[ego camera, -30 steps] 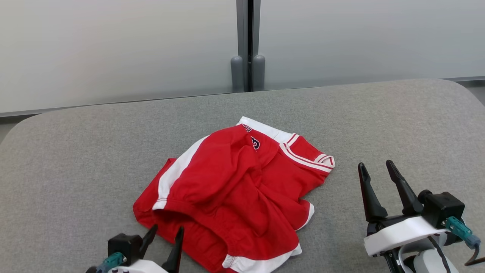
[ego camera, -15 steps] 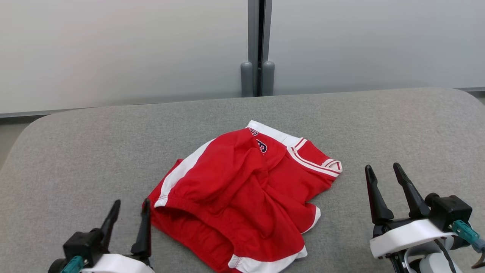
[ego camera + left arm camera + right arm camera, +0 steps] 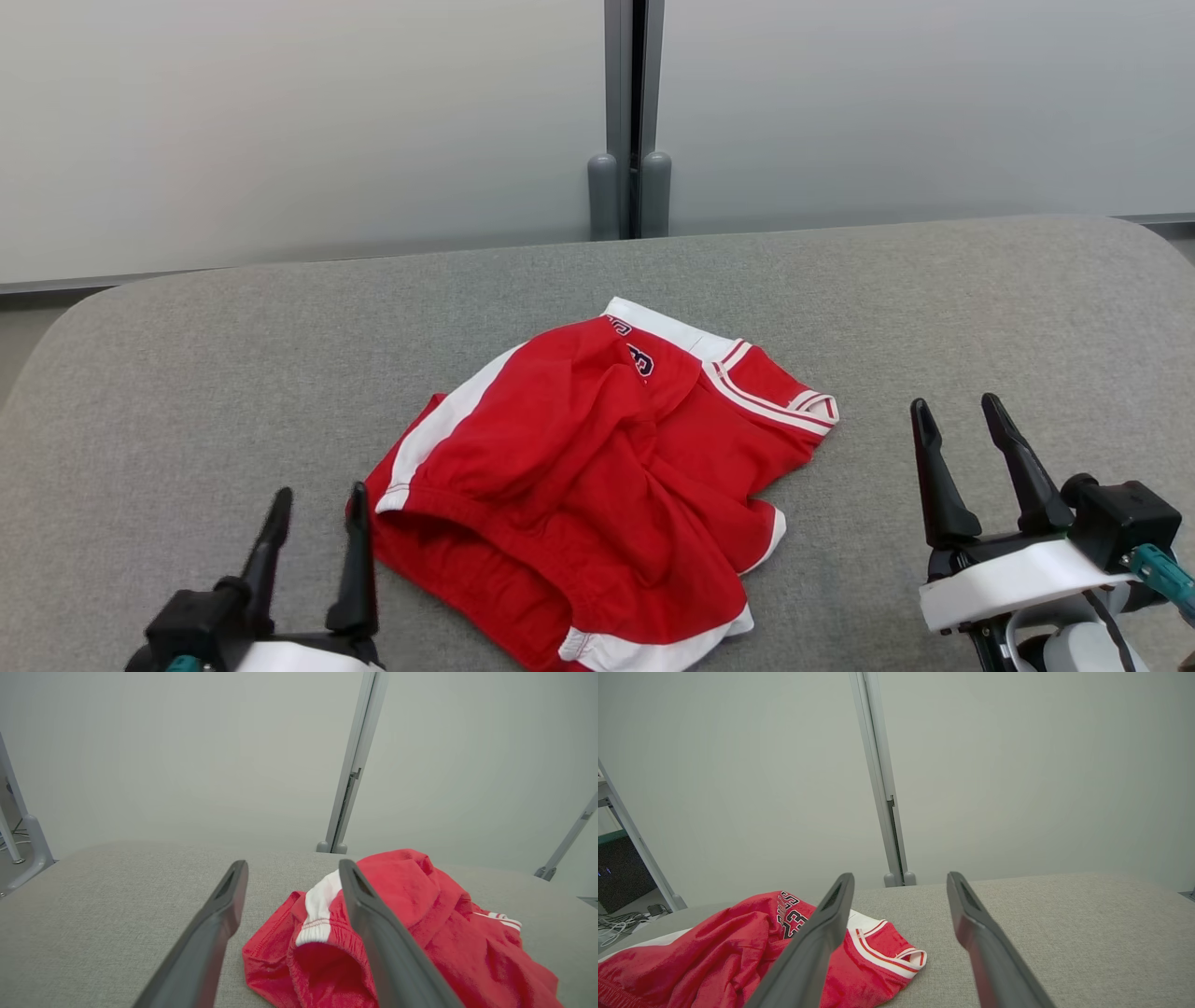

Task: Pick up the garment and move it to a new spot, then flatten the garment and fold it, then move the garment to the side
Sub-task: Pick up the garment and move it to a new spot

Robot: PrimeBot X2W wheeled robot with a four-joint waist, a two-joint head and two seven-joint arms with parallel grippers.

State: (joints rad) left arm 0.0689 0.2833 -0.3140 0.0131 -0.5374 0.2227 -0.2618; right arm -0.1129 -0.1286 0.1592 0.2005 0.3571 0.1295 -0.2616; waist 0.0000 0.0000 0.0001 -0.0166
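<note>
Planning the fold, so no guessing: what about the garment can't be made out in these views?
- Lettering on the garment: in the head view its own fold covers most of it; in the right wrist view a finger of the right gripper hides part.
- Near hem: head view, cut off by the bottom edge.
- Left wrist view: a finger of the left gripper crosses the garment.
- Overall shape: crumpled layers hide each other.

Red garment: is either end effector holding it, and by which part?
Nothing is held. The left end effector and right end effector both stand open, and the red garment lies loose on the grey table.
</note>
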